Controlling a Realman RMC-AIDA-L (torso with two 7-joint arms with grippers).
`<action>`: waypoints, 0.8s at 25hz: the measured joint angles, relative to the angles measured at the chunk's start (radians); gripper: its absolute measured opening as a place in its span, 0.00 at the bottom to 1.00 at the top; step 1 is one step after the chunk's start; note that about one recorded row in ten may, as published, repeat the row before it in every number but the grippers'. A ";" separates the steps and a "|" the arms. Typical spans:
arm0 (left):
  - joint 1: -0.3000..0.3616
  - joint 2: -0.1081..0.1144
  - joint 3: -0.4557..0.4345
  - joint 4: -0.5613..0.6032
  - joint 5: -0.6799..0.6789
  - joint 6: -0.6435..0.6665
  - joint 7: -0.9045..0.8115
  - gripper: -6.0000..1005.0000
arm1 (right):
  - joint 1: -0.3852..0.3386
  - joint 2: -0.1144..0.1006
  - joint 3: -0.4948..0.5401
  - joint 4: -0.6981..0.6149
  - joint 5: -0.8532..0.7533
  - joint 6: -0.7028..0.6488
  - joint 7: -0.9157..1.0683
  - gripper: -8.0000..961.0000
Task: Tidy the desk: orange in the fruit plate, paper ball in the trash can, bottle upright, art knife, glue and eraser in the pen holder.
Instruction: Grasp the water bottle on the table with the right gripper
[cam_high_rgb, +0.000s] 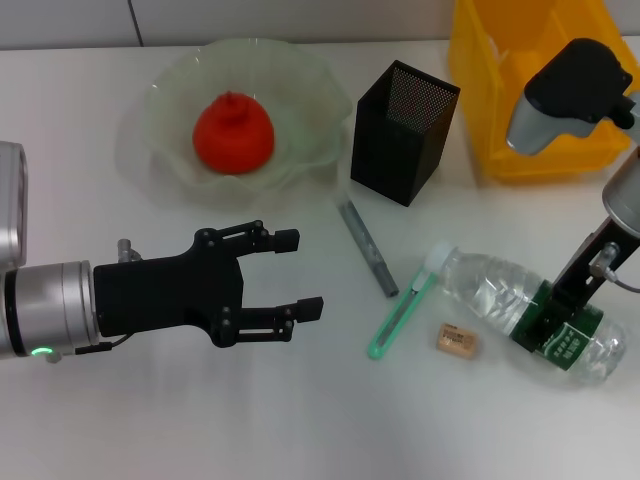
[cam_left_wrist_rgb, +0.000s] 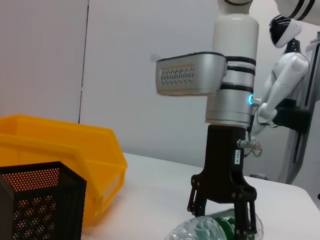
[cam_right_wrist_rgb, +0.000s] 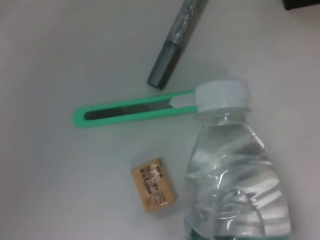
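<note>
The orange (cam_high_rgb: 234, 133) rests in the glass fruit plate (cam_high_rgb: 160, 100) at the back left. In front of the black mesh pen holder (cam_high_rgb: 403, 131) lie the grey glue stick (cam_high_rgb: 366, 247), the green art knife (cam_high_rgb: 400, 316) and the tan eraser (cam_high_rgb: 457, 340). On its side at the right is the clear bottle (cam_high_rgb: 490, 290), white cap against the knife. My right gripper (cam_high_rgb: 555, 320) straddles its green label from above, a finger on each side (cam_left_wrist_rgb: 222, 222). My left gripper (cam_high_rgb: 302, 273) hovers open and empty over the table's front left. The paper ball is out of view.
A yellow bin (cam_high_rgb: 500, 90) stands at the back right, beside the pen holder (cam_left_wrist_rgb: 40, 200). In the right wrist view the knife (cam_right_wrist_rgb: 135, 111), eraser (cam_right_wrist_rgb: 154, 184), glue stick (cam_right_wrist_rgb: 175, 45) and bottle (cam_right_wrist_rgb: 235, 170) lie close together. Another robot (cam_left_wrist_rgb: 285, 80) stands beyond the table.
</note>
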 joint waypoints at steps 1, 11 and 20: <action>0.000 0.000 0.000 0.000 0.000 0.000 0.000 0.82 | 0.000 0.000 0.000 0.000 0.000 0.000 0.000 0.85; 0.001 0.000 0.000 0.000 0.000 0.002 0.000 0.82 | 0.000 0.009 -0.007 -0.009 -0.005 0.004 0.000 0.85; 0.002 -0.001 0.000 0.001 0.000 0.000 0.001 0.82 | 0.003 0.011 -0.045 -0.026 -0.020 0.024 0.011 0.85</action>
